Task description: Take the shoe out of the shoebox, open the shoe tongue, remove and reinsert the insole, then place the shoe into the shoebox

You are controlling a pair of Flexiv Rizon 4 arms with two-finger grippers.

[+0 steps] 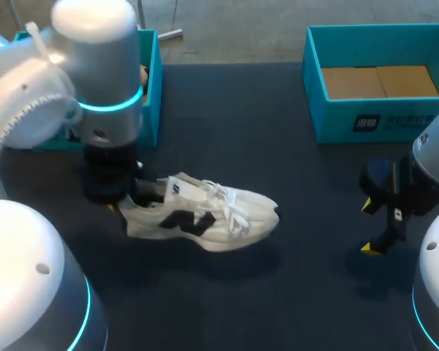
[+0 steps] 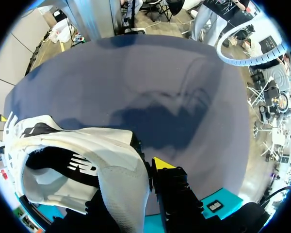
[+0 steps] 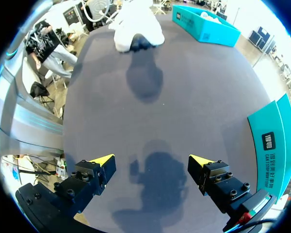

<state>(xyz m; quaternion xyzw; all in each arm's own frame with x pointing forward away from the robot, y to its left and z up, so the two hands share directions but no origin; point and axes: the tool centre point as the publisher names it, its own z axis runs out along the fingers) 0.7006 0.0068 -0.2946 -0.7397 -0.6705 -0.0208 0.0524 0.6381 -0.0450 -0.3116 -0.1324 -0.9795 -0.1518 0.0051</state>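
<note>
A white shoe [image 1: 205, 213] with black side marks is held up above the dark table, toe toward the right. My left gripper [image 1: 124, 199] is at its heel. In the left wrist view the left gripper [image 2: 136, 174] is shut on the shoe [image 2: 82, 160] at the heel collar; one yellow fingertip [image 2: 162, 164] shows outside the heel and the other is hidden by the fabric. My right gripper [image 1: 371, 228] stands open over bare table at the right, well apart from the shoe. The right wrist view shows the right gripper [image 3: 151, 162] with nothing between its fingers and the shoe [image 3: 136, 26] far ahead.
A teal shoebox [image 1: 351, 121] with brown cardboard inside stands at the back right, beside my right gripper [image 3: 276, 145]. A second teal box [image 1: 150, 88] stands at the back left, partly behind my left arm, and shows far ahead in the right wrist view [image 3: 203, 24].
</note>
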